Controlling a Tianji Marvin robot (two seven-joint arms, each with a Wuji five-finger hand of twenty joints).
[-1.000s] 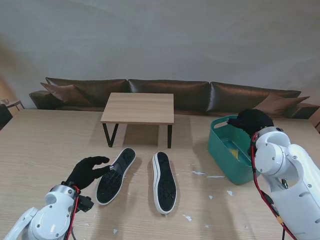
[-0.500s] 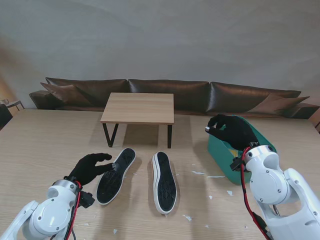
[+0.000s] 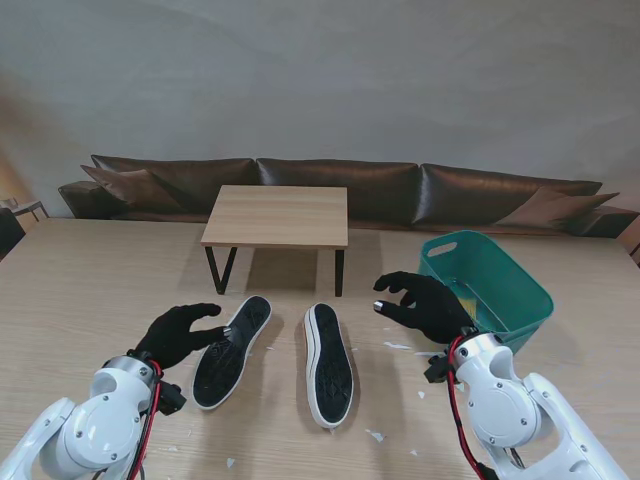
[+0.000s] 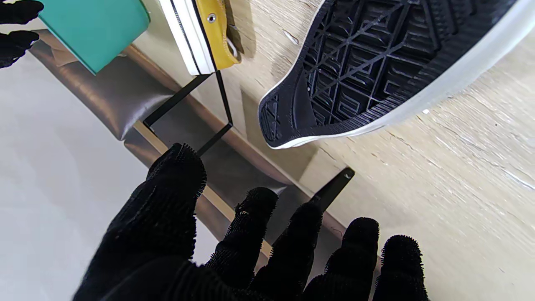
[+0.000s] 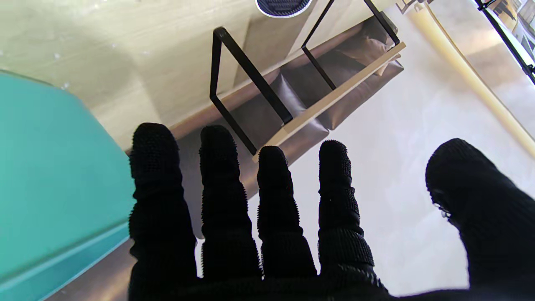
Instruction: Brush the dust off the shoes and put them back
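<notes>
Two shoes lie sole-up on the wooden table: the left shoe (image 3: 231, 351) and the right shoe (image 3: 328, 362), both with black soles and white rims. The left wrist view shows the left shoe's sole (image 4: 376, 62) and the right shoe's yellow upper (image 4: 213, 29). My left hand (image 3: 178, 335) in a black glove hovers open just left of the left shoe, fingertips near its edge. My right hand (image 3: 425, 305) is open with fingers spread, between the right shoe and the green basket (image 3: 500, 285). It holds nothing. No brush is visible.
A small wooden stand with black legs (image 3: 277, 216) sits beyond the shoes. The green basket (image 5: 54, 184) stands at the right. White paper scraps (image 3: 398, 346) are scattered on the table around the shoes. A brown sofa (image 3: 330, 185) runs behind the table.
My right hand has swung out of the green basket toward the left and nearer to me, now beside the right shoe. The left hand has barely shifted.
</notes>
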